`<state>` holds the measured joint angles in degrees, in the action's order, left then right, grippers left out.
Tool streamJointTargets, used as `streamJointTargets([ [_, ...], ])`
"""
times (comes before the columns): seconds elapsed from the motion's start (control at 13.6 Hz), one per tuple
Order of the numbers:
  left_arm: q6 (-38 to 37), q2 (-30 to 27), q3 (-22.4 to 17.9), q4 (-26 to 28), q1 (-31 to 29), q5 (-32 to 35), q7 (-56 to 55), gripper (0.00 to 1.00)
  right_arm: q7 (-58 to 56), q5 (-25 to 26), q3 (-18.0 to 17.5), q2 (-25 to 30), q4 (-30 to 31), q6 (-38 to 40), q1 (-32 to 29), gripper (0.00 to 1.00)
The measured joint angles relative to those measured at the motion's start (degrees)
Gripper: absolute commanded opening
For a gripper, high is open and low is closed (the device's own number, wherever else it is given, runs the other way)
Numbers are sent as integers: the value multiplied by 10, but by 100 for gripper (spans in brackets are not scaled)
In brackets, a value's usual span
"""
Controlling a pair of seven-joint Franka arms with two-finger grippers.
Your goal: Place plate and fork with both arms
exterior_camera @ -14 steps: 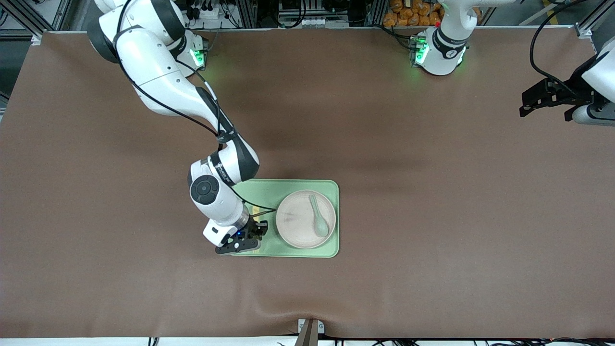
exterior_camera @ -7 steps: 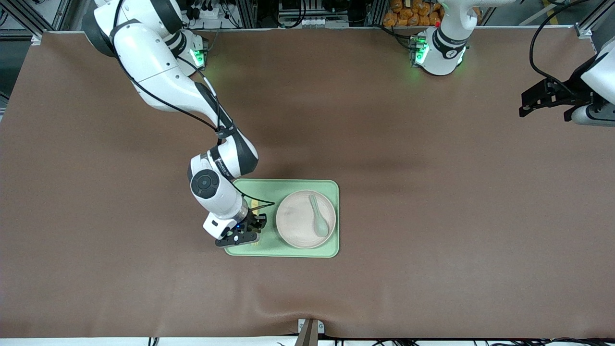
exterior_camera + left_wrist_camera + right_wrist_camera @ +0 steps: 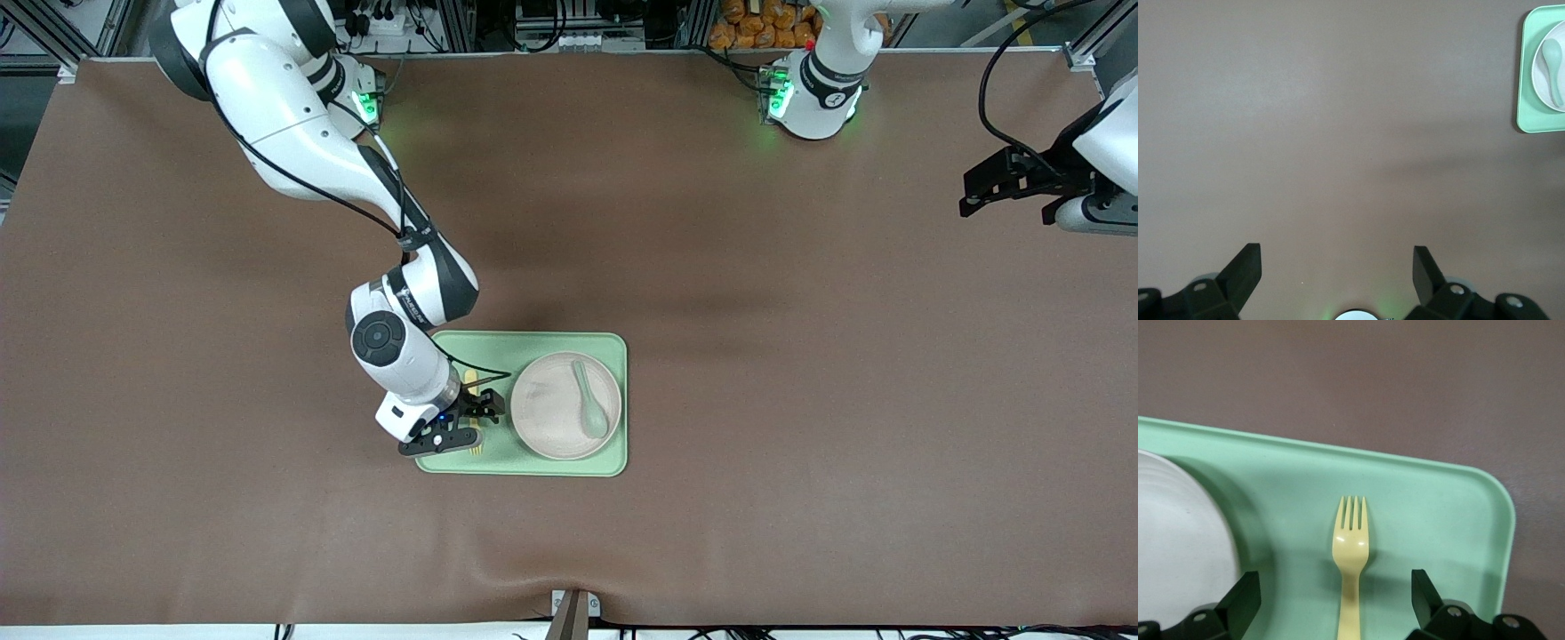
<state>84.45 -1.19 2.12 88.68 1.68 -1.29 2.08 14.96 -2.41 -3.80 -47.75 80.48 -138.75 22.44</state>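
The pale plate (image 3: 549,411) lies on the green tray (image 3: 533,341) with a grey-green spoon (image 3: 590,404) on it. The small yellow fork (image 3: 1351,553) lies flat on the tray beside the plate (image 3: 1178,533), toward the right arm's end. My right gripper (image 3: 1336,593) hangs low over the fork's handle, open, with a finger on either side and neither touching it. In the front view the right gripper (image 3: 469,425) hides most of the fork (image 3: 475,450). My left gripper (image 3: 973,200) waits open over bare table at the left arm's end, nothing between its fingers (image 3: 1245,267).
The tray (image 3: 1438,493) has a raised rim close around the fork. A brown cloth covers the table. The left wrist view shows the tray (image 3: 1528,100) and the spoon (image 3: 1555,60) far off.
My right gripper has gone from shut to open, letting go of the fork, which now lies on the tray. The right arm shifted slightly. The left arm has not moved.
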Motion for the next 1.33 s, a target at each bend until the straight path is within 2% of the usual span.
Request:
streamJointTargets([
  [0.22,0,0,0,1,0,0,0,100,8,0,3,25,-41,68,-10,100],
  [0.52,0,0,0,2,0,0,0,100,7,0,8,97,-52,169,-53,100],
  [0.81,-1,-1,1,2,0,0,0,100,6,1,11,178,-54,314,-116,100],
  [1.33,-2,-9,-1,1,-26,0,-1,100,-62,6,12,301,-51,460,-234,100],
])
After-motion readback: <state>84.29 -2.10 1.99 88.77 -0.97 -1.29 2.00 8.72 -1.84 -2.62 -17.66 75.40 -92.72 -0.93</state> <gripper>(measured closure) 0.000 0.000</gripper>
